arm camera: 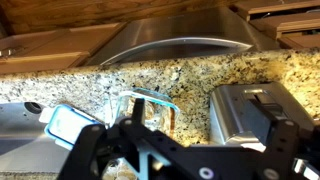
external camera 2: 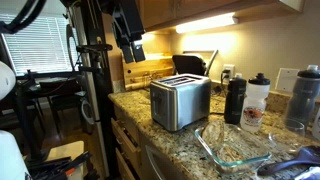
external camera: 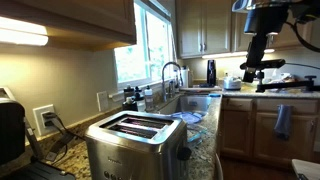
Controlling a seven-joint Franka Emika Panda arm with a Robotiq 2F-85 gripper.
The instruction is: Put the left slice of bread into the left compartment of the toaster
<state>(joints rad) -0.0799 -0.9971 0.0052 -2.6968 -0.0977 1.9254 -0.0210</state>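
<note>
The brushed steel toaster [external camera: 135, 142] stands on the granite counter with its two long slots facing up. It also shows in an exterior view [external camera 2: 180, 101] and at the right of the wrist view [arm camera: 245, 115]. I see no slice of bread in any view. My gripper [external camera: 262, 68] hangs high above the counter, well away from the toaster, and it also shows in an exterior view [external camera 2: 134, 57]. In the wrist view its dark fingers [arm camera: 200, 115] are spread wide with nothing between them.
A glass baking dish [external camera 2: 236, 146] sits on the counter beside the toaster, also in the wrist view [arm camera: 146, 104]. A black bottle [external camera 2: 235, 100] and a white bottle [external camera 2: 257, 100] stand behind it. A black appliance [external camera 2: 191, 65] is behind the toaster. A sink faucet [external camera: 172, 76] is by the window.
</note>
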